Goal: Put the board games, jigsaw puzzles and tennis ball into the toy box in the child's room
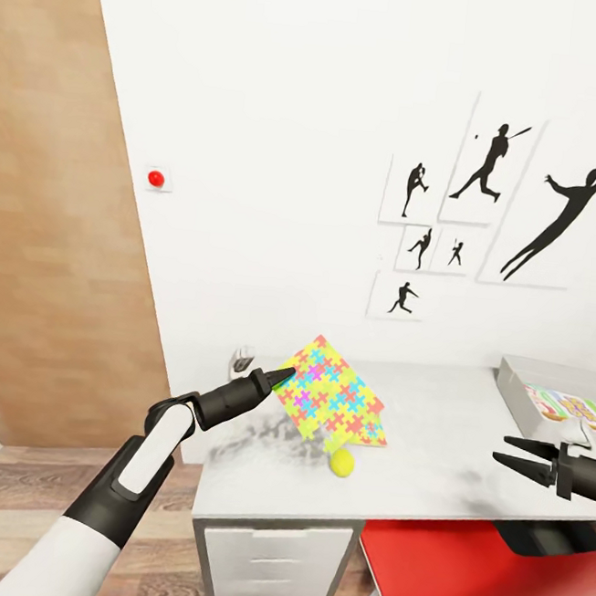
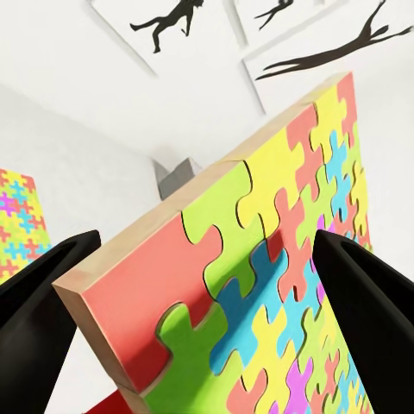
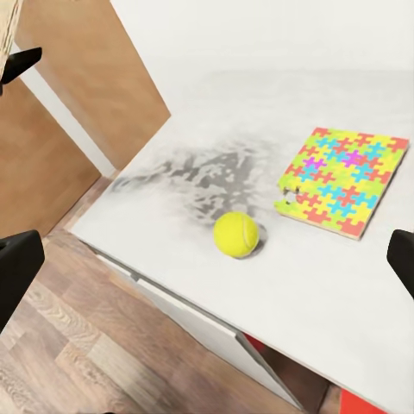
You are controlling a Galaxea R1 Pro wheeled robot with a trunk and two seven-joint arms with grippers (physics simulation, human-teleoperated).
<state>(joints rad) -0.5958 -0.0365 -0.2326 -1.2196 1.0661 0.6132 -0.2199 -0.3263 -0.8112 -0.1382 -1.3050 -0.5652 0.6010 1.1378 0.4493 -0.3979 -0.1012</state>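
Observation:
My left gripper (image 1: 282,375) is shut on one corner of a multicoloured jigsaw puzzle (image 1: 319,374) and holds it tilted above the pale grey table (image 1: 451,415). In the left wrist view the same puzzle (image 2: 259,285) sits between both black fingers (image 2: 362,319). A second jigsaw puzzle (image 3: 343,179) lies flat on the table, and the yellow tennis ball (image 1: 342,462) rests just in front of it. The light-grey toy box (image 1: 520,384) stands at the table's right end with a colourful game box (image 1: 569,405) inside. My right gripper (image 1: 507,454) hovers open in front of the toy box, holding nothing.
A red chair (image 1: 471,573) is tucked under the table beside the white drawer unit (image 1: 270,561). A wooden panel (image 1: 49,217) fills the left side. A small grey object (image 1: 243,359) stands at the table's back left corner. Silhouette pictures (image 1: 486,171) hang on the wall.

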